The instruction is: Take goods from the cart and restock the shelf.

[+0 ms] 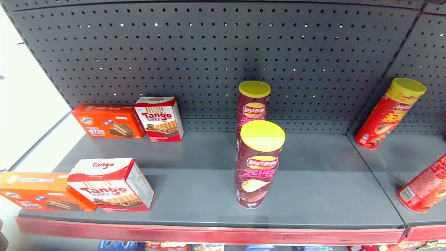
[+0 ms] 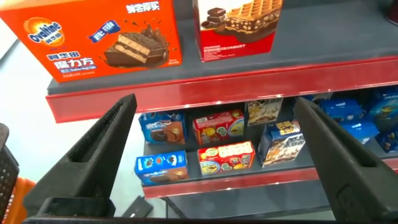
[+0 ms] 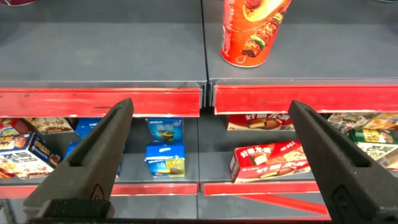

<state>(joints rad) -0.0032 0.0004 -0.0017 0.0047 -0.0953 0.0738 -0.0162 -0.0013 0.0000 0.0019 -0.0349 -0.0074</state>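
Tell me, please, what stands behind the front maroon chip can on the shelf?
A second maroon chip can with a yellow lid stands right behind the front can, before the pegboard panel. The front can covers its lower part, so its base cannot be seen.

Matte black, grainy plastic, wedge-shaped, tapering to tips: left pincer (image 2: 214,102), right pincer (image 3: 209,104).
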